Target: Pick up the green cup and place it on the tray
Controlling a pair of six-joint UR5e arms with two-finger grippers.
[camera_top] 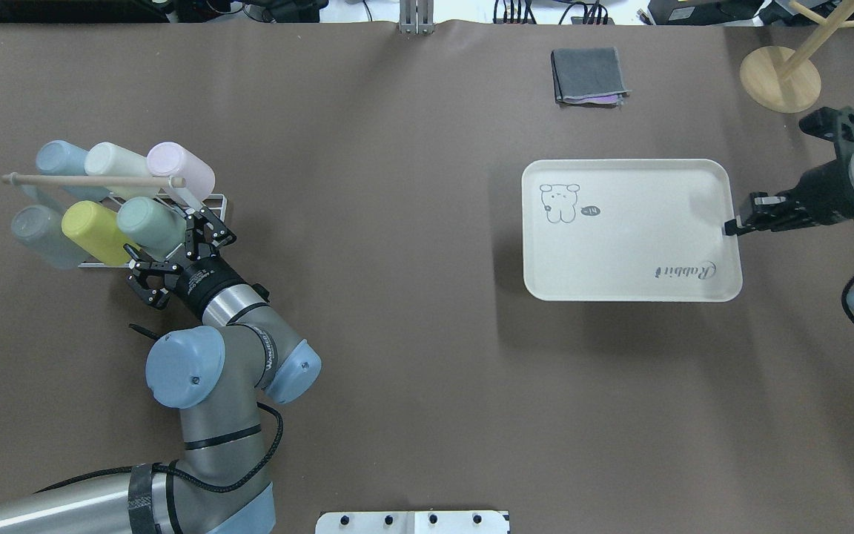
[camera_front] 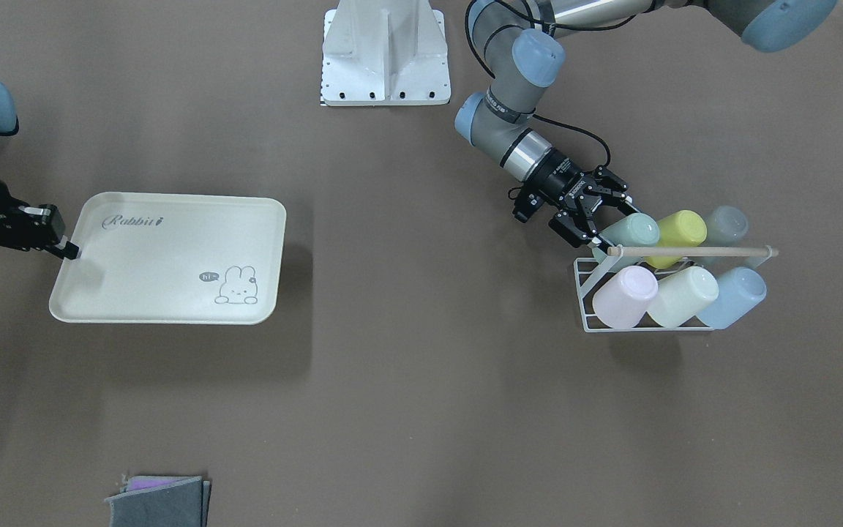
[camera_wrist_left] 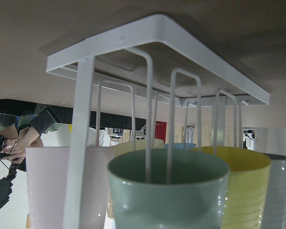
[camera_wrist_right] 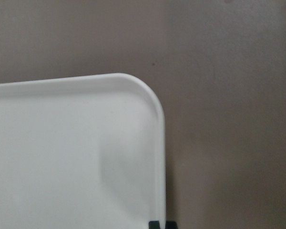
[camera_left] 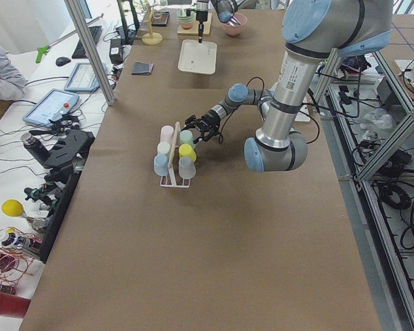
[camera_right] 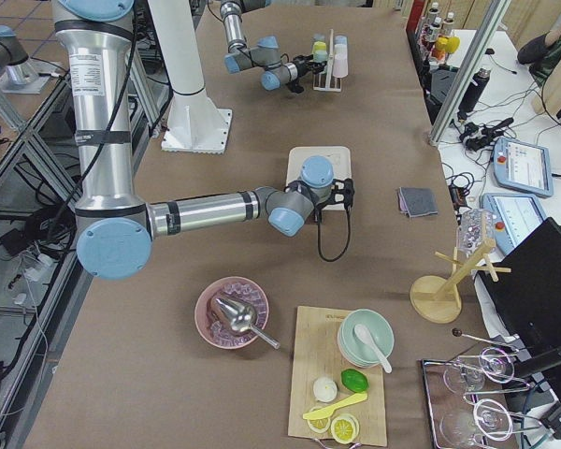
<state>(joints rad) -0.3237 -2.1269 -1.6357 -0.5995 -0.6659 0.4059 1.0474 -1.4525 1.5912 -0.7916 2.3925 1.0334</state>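
Note:
The mint-green cup (camera_front: 634,230) stands upside down in a white wire rack (camera_front: 581,289), mouth down. It also shows in the overhead view (camera_top: 147,222) and fills the left wrist view (camera_wrist_left: 169,191). My left gripper (camera_front: 607,218) (camera_top: 170,251) is open, with its jaws on either side of the cup. The cream "Rabbit" tray (camera_front: 173,256) (camera_top: 627,230) lies far off on the other side. My right gripper (camera_front: 70,250) (camera_top: 731,226) is shut on the tray's short rim (camera_wrist_right: 159,143).
The rack also holds a yellow-lime cup (camera_front: 677,230), grey, pink, pale cream-green (camera_front: 681,296) and blue cups under a wooden handle bar (camera_front: 692,251). A folded grey cloth (camera_top: 590,76) and a wooden stand (camera_top: 779,78) sit at the far edge. The white base mount (camera_front: 385,55) is between the arms.

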